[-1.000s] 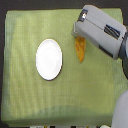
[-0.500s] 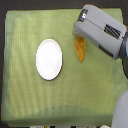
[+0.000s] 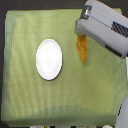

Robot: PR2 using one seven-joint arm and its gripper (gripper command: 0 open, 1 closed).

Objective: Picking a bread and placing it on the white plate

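The white plate (image 3: 49, 59) lies left of centre on the green cloth in the exterior view. The bread (image 3: 81, 49), a narrow golden-orange loaf, hangs from my gripper, just off the cloth, to the plate's right, about a hand's width away. Its upper end is hidden under my grey arm. My gripper (image 3: 80, 31) hangs over that upper end at the top right. Its fingers are covered by the arm's housing, but they are closed on the loaf.
A green cloth (image 3: 30, 100) covers the table, with dark edges at the top and the exterior view's left. The bulky grey arm (image 3: 107, 30) fills the top right corner. A pale part of the robot (image 3: 123, 115) shows at the bottom right.
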